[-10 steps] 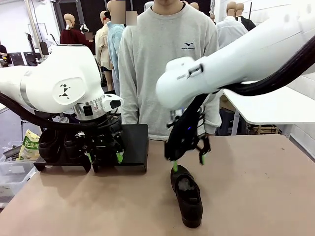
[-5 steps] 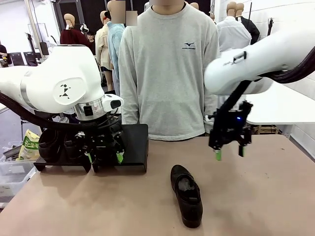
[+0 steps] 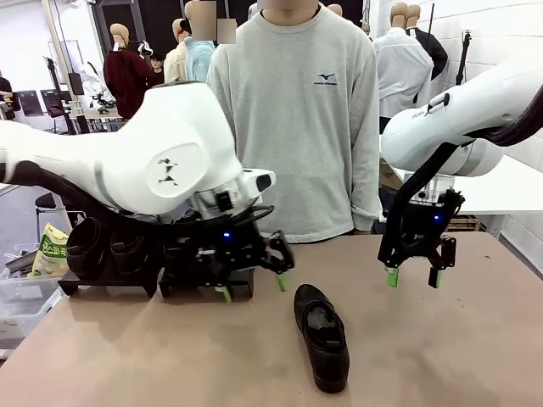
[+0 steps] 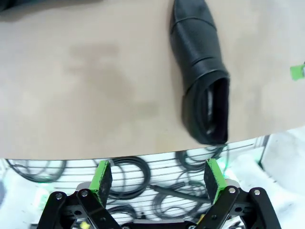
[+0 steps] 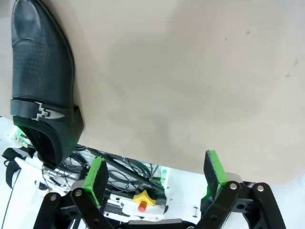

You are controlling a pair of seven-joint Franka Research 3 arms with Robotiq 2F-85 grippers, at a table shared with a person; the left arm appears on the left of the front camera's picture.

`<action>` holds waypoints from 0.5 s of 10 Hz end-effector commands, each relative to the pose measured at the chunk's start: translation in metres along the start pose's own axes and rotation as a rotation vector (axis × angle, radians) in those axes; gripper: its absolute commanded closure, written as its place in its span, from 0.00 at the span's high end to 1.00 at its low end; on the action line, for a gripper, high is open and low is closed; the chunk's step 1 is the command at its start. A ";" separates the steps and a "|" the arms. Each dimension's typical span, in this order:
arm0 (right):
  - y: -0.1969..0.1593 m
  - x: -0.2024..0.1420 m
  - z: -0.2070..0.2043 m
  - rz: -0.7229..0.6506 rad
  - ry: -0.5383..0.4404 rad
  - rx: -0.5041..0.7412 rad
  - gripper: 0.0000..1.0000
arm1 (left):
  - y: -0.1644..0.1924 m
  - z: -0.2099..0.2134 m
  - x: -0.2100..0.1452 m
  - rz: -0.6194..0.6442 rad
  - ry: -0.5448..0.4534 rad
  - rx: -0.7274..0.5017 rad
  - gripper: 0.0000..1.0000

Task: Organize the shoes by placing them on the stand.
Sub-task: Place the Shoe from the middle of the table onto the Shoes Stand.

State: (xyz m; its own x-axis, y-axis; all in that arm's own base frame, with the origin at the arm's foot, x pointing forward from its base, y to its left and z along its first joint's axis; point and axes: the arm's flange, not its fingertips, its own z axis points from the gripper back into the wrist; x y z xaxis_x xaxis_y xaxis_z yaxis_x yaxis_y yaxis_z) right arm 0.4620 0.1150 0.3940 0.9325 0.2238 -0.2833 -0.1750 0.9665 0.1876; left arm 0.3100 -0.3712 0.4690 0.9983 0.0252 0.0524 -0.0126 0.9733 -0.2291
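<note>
Left gripper point(image 3: 252, 287), jaws spread and empty, is hovering just beside the black shoe point(image 3: 321, 336); next, descend and grasp it for the stand point(image 3: 242, 246). Right gripper point(image 3: 414, 276), likewise spread and empty, is hanging apart.

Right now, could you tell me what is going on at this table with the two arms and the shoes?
The robot is putting shoes on the black stand at the table's far left; dark shoes already sit in it. One black shoe lies on the table in the middle, touched by nothing. The left gripper hangs open and empty just left of that shoe. The right gripper, also open and empty, hovers off to the shoe's right. A person in a grey sweatshirt stands at the far side, not handling anything.
</note>
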 end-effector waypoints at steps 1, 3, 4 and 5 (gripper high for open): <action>0.001 0.000 0.001 0.013 0.000 -0.025 1.00 | -0.021 -0.019 0.009 0.121 0.002 -0.023 1.00; 0.001 0.000 0.001 0.013 0.000 -0.025 1.00 | -0.043 -0.040 0.008 0.128 0.011 0.001 1.00; 0.001 0.000 0.001 0.013 0.000 -0.025 1.00 | -0.049 -0.059 0.013 0.125 0.022 0.044 1.00; 0.001 0.000 0.001 0.013 0.000 -0.025 1.00 | -0.056 -0.071 0.014 0.133 0.014 0.060 1.00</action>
State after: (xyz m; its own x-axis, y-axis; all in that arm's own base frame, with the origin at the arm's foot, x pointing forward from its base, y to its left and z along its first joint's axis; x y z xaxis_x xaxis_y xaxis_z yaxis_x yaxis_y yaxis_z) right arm 0.4617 0.1171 0.3945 0.9313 0.2302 -0.2823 -0.1834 0.9659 0.1826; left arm 0.3209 -0.4206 0.4178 0.9911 0.1331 -0.0080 -0.1319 0.9706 -0.2013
